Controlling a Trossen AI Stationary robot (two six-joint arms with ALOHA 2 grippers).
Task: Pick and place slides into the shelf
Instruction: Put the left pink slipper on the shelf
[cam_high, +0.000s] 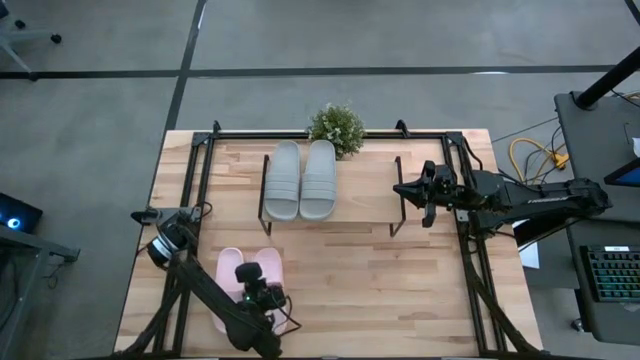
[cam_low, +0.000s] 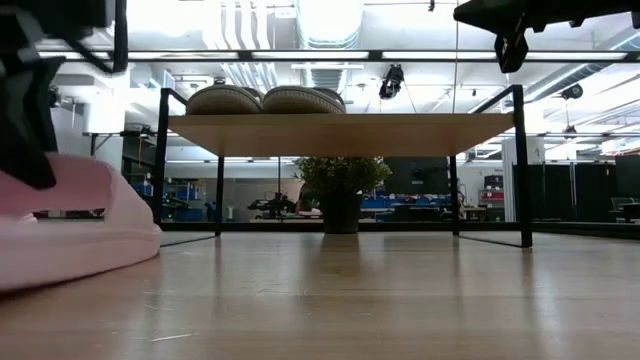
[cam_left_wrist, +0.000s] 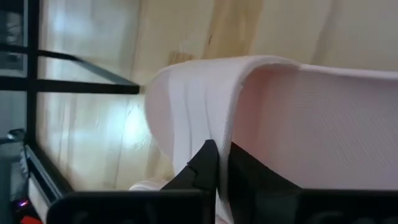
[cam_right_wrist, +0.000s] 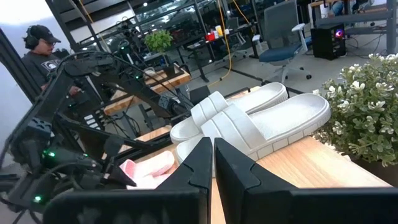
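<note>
Two grey-green slides (cam_high: 283, 180) (cam_high: 318, 178) lie side by side, soles down, on the shelf (cam_high: 360, 205); the low view shows them on its plank (cam_low: 340, 120). Two pale pink slides (cam_high: 229, 268) (cam_high: 268, 266) are on the table near its left front corner. My left gripper (cam_high: 266, 292) is over the right-hand pink one (cam_left_wrist: 298, 118) and shut on it. My right gripper (cam_high: 425, 196) hangs shut and empty above the shelf's right end, also seen in its wrist view (cam_right_wrist: 212, 155). My left gripper pinches the edge of the pink slide's wide strap (cam_left_wrist: 227, 124) between its two fingers: one finger (cam_left_wrist: 202, 165) on the ribbed outer face, the other (cam_left_wrist: 249, 171) under the strap. It comes slanting down from the near side. I cannot tell whether the sole (cam_low: 80, 265) is clear of the table.
A small potted plant (cam_high: 337, 128) stands behind the shelf at the table's far edge. Black frame rails (cam_high: 195, 190) (cam_high: 470, 250) run along the left and right sides of the table. Bare wood (cam_high: 370, 290) lies in front of the shelf. A person sits in the room beyond (cam_right_wrist: 40, 43).
</note>
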